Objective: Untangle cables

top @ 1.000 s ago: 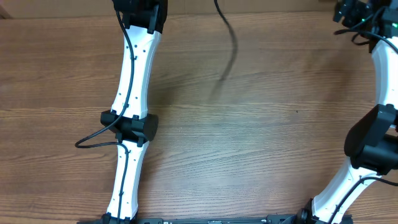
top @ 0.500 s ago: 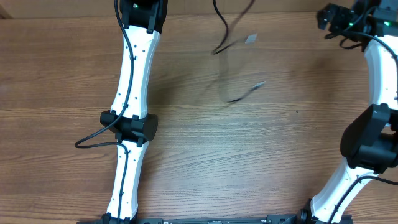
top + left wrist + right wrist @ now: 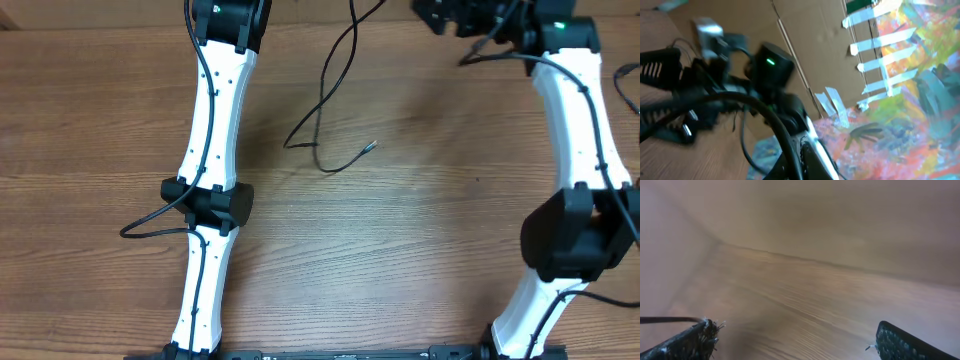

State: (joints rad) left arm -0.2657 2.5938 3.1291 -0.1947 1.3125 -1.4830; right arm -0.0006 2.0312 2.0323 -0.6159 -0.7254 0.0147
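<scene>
A thin black cable hangs down from the top edge in the overhead view. It bends on the wooden table, and its silver plug tip lies near the middle. In the blurred left wrist view, my left gripper looks shut on the cable, which curves away to the left. My right gripper is open and empty above the table, with a thin cable strand beside its left finger. The right gripper is at the top edge overhead and also shows in the left wrist view.
The left arm runs up the left side of the table. The right arm runs up the right side. Cardboard and a painted cloth stand behind the table's far edge.
My right gripper has swung left along the far edge. The cable was swinging and blurred in the air. It now hangs still with its end and plug tip resting on the table.
</scene>
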